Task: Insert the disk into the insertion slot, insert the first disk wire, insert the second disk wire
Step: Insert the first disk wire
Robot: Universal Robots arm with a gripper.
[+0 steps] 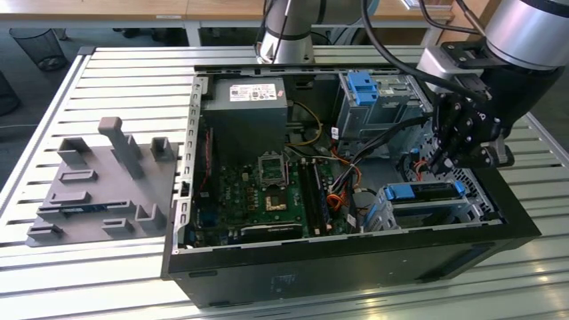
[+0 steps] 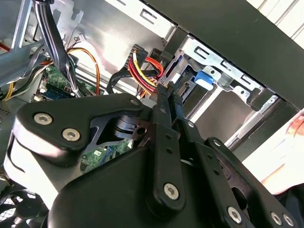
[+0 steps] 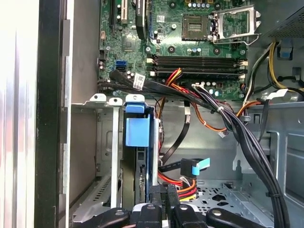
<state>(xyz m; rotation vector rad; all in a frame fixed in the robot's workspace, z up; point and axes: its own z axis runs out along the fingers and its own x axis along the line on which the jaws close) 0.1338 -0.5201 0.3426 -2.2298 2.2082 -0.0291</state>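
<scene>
The gripper has its fingers closed, I judge, on the black plug of a disk wire, just at the disk's near end. The disk sits in the insertion slot, and its long axis runs straight away from the fingers.

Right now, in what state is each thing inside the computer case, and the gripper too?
computer case: lying on its side, side panel off, open.
disk: seated in the insertion slot.
insertion slot: occupied by the disk.
memory slots: empty.
gripper: shut, tips beside the red and yellow wires next to the disk; I cannot tell if it grips one.
</scene>
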